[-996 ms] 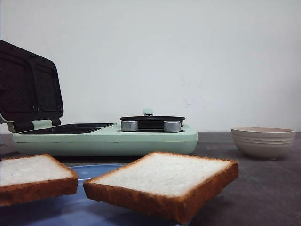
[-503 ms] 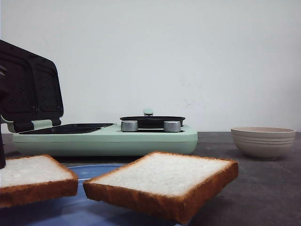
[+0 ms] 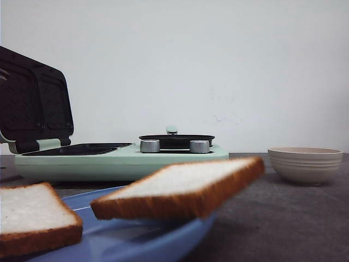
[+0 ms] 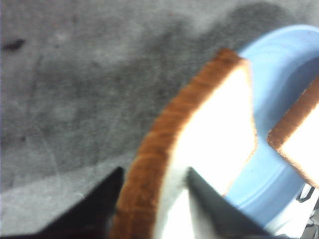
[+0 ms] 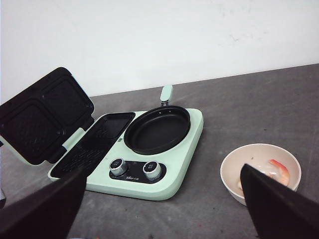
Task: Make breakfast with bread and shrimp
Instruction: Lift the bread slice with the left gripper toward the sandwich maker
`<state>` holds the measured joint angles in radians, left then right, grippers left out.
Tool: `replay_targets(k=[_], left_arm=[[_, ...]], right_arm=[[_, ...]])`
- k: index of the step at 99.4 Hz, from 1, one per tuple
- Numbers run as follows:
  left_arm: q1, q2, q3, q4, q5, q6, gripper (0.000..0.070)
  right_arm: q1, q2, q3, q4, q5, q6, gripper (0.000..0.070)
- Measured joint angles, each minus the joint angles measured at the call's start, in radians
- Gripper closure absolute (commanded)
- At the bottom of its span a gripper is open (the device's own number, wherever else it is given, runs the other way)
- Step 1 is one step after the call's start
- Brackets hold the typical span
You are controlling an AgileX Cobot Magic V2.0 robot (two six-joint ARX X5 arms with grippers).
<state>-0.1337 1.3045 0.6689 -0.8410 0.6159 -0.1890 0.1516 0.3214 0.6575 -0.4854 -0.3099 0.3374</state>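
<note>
Two slices of bread lie on a blue plate [image 3: 142,240]: the left slice [image 3: 30,210] and the right slice [image 3: 180,183], which is tilted up at its near right side. In the left wrist view my left gripper [image 4: 154,172] is shut on the crust edge of one slice [image 4: 219,124], one black finger on each side; the other slice [image 4: 299,144] lies beside it on the plate [image 4: 284,64]. My right gripper [image 5: 162,169] hangs open and empty above the table. The pink shrimp [image 5: 279,169] lies in the beige bowl [image 5: 234,174].
A mint-green breakfast maker [image 3: 125,161] stands behind the plate, its dark lid [image 3: 32,103] raised at the left, a black pan [image 3: 176,141] on its right half and two silver knobs in front. The bowl [image 3: 305,164] sits to its right.
The plate has tipped and its rim has come into view. The right slice swung leftward with its near right side raised; the left slice sank lower. The dark arm part at the left edge is gone.
</note>
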Motion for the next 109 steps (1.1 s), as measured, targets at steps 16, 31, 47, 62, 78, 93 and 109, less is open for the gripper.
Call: replay_targets(k=[16, 31, 47, 62, 78, 93, 109], left_arm=[[0.000, 0.000, 0.002, 0.000, 0.026, 0.000, 0.0696], [0.000, -0.006, 0.002, -0.001, 0.074, 0.000, 0.0696], [0.000, -0.037, 0.002, -0.002, 0.082, 0.003, 0.0696], [0.000, -0.084, 0.006, -0.009, 0.111, 0.020, 0.0696], [0.000, -0.144, 0.065, -0.008, 0.166, 0.022, 0.0696], [0.000, -0.187, 0.130, -0.006, 0.169, 0.014, 0.0696], [0.000, -0.204, 0.217, 0.006, 0.169, -0.005, 0.0696]], right_arm=[[0.000, 0.000, 0.000, -0.001, 0.000, 0.000, 0.0082], [0.000, 0.000, 0.000, -0.002, 0.000, 0.000, 0.0082], [0.000, 0.000, 0.000, -0.003, 0.000, 0.000, 0.0082], [0.000, 0.000, 0.000, -0.004, 0.000, 0.000, 0.0082], [0.000, 0.000, 0.000, -0.007, 0.000, 0.000, 0.0082], [0.000, 0.000, 0.000, -0.009, 0.000, 0.000, 0.0082], [0.000, 0.000, 0.000, -0.011, 0.000, 0.000, 0.0082]])
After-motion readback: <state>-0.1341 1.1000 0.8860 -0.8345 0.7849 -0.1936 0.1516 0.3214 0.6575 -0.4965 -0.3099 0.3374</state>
